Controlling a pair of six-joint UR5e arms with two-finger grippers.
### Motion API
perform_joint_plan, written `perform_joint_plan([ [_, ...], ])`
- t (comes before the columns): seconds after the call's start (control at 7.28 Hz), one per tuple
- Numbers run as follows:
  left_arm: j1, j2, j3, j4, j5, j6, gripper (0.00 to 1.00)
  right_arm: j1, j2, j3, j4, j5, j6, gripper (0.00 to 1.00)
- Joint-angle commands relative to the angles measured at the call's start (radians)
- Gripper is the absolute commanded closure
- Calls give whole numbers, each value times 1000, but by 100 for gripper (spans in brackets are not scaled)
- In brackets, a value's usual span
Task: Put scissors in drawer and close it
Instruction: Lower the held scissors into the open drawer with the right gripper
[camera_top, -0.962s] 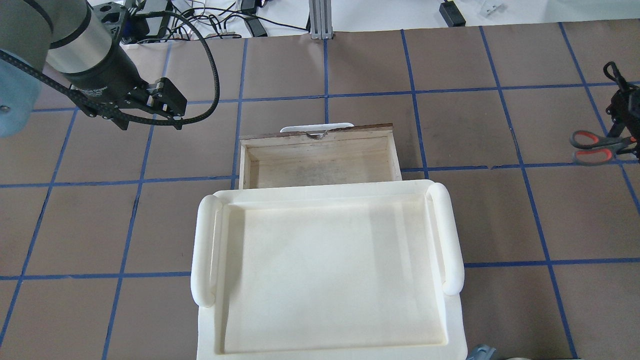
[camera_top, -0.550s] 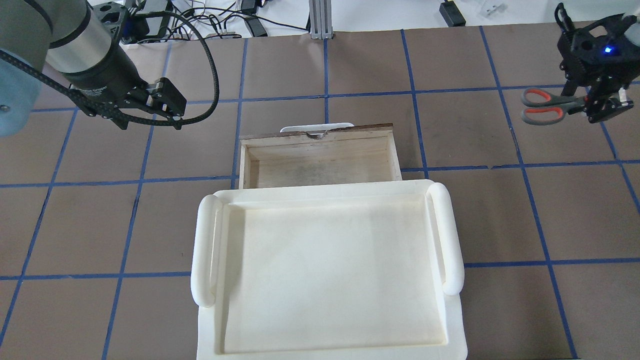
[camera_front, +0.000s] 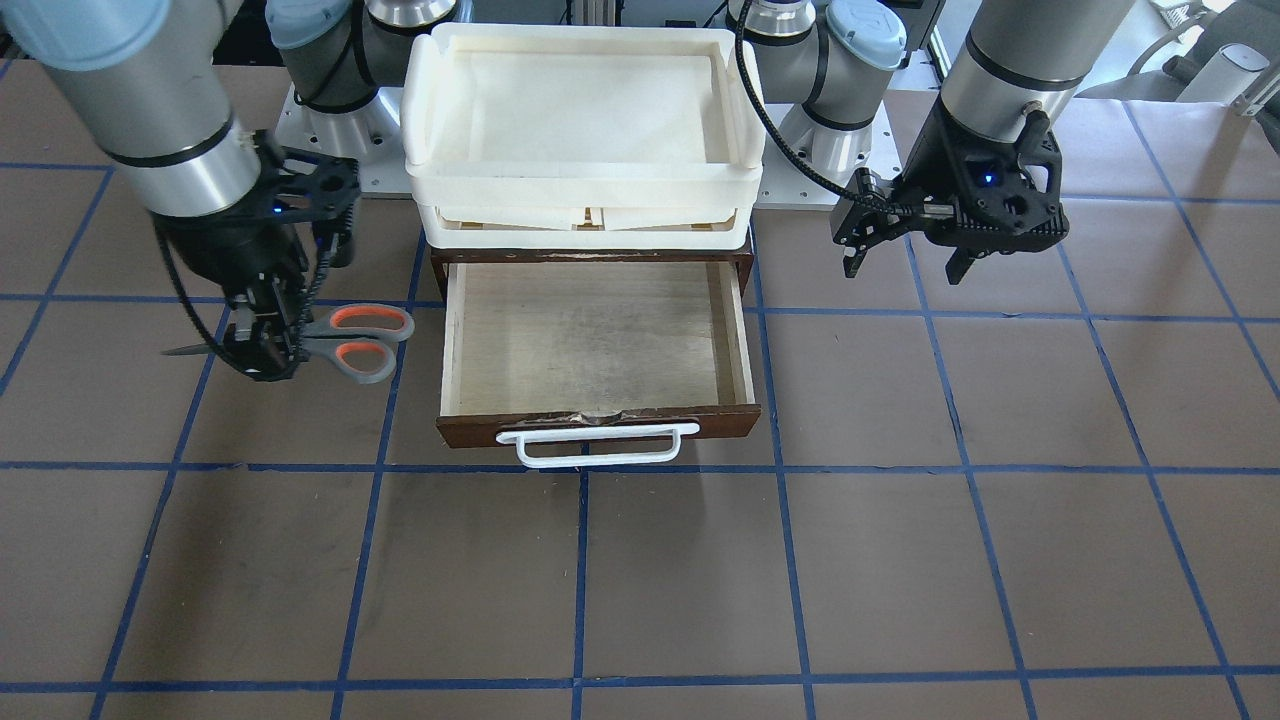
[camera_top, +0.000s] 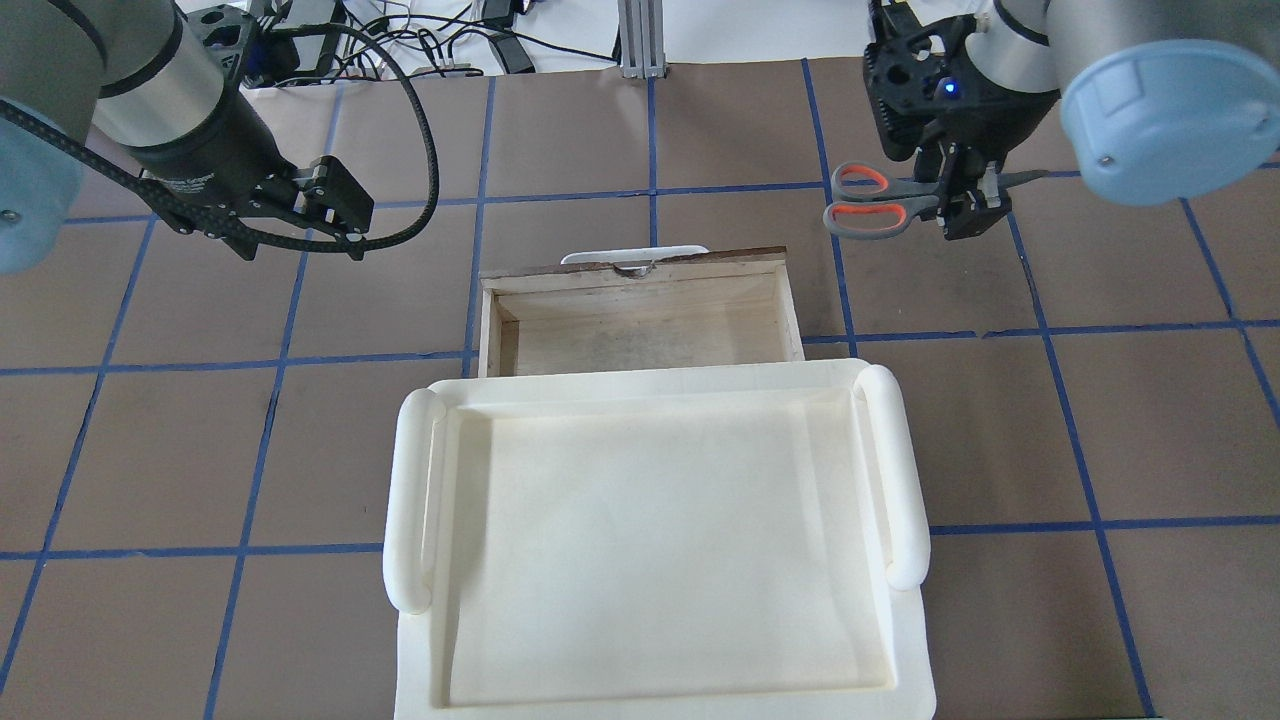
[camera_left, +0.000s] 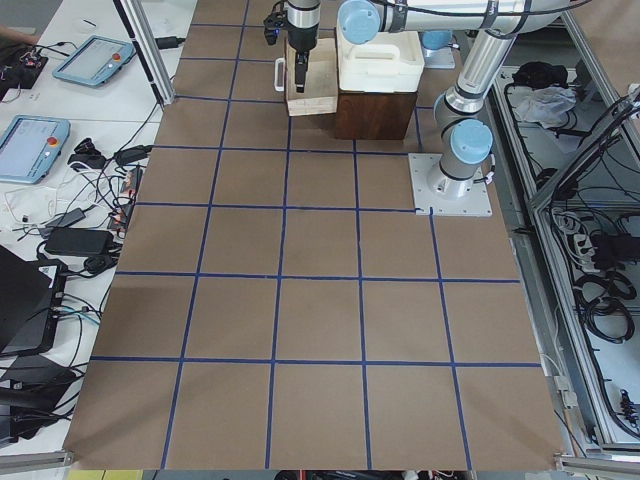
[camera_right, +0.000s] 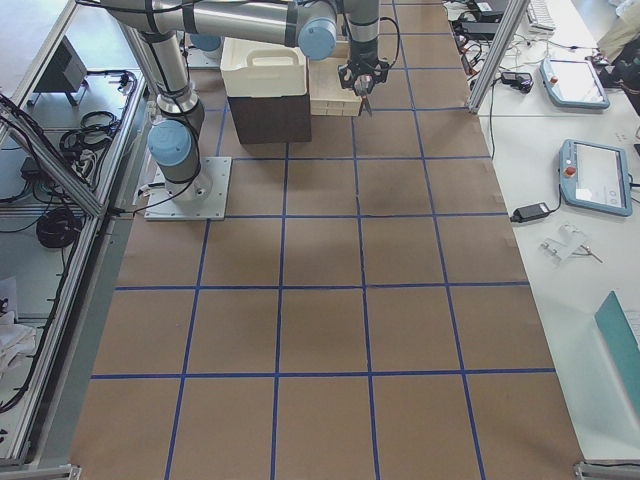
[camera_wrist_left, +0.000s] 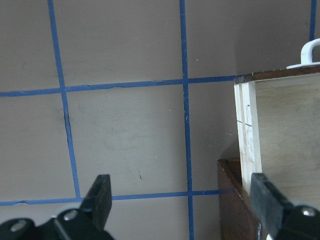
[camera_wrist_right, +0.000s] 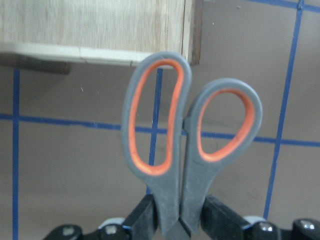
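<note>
The drawer (camera_top: 640, 335) is pulled open and empty, with pale plywood inside, a dark front and a white bar handle (camera_front: 598, 446). My right gripper (camera_top: 965, 205) is shut on the scissors (camera_top: 878, 200) near their pivot and holds them above the table, just past the drawer's right front corner, orange-lined handles pointing toward the drawer. The right wrist view shows the scissors (camera_wrist_right: 190, 130) closed, with the drawer's corner (camera_wrist_right: 100, 25) beyond the handles. My left gripper (camera_top: 335, 215) is open and empty, left of the drawer; its wrist view shows the drawer's side (camera_wrist_left: 280, 130).
A cream-white plastic tray (camera_top: 410, 500) sits on top of the brown cabinet (camera_front: 440, 262) that holds the drawer. The table is brown paper with a blue tape grid. Cables lie beyond the table's far edge (camera_top: 430, 45).
My right gripper has carried the scissors left from the table's right edge to just beside the drawer's front corner. The left arm has not moved.
</note>
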Motion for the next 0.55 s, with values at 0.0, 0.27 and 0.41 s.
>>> perform_joint_plan([
  [0.0,0,-1,0,2,-4,2,0,172,56,-2,-29,16,216,89],
  [0.27,0,-1,0,1,-1,4,0,314,136,-2,-107,33,345,89],
  [0.41,0,-1,0,1,-1,4,0,374,182,-2,-177,32,405,89],
])
